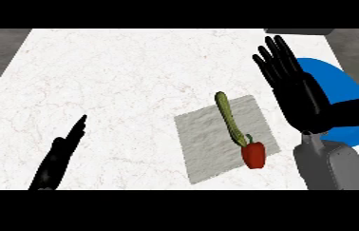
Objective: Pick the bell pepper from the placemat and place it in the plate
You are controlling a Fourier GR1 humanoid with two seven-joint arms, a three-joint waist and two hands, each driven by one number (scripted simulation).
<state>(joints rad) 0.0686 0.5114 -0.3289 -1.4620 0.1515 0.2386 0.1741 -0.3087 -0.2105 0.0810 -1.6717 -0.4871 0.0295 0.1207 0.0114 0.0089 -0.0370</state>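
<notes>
Bell pepper waiting on the placemat, our right hand raised above the plate

We see the red bell pepper point(254, 154) lying at the near right corner of the grey placemat point(210, 139), its green stem touching the end of a long green vegetable point(228, 117) that runs up the mat, so we judge any grasp must come from the pepper's free lower side. Our right hand point(298, 90) hangs just right of the mat with its fingers point(275, 59) straight and spread, holding nothing, and it covers much of the blue plate point(336, 82), the goal on the marble worktop point(119, 73). Our left hand point(60, 154) rests, fingers straight, at the lower left, well apart from the mat.
</notes>
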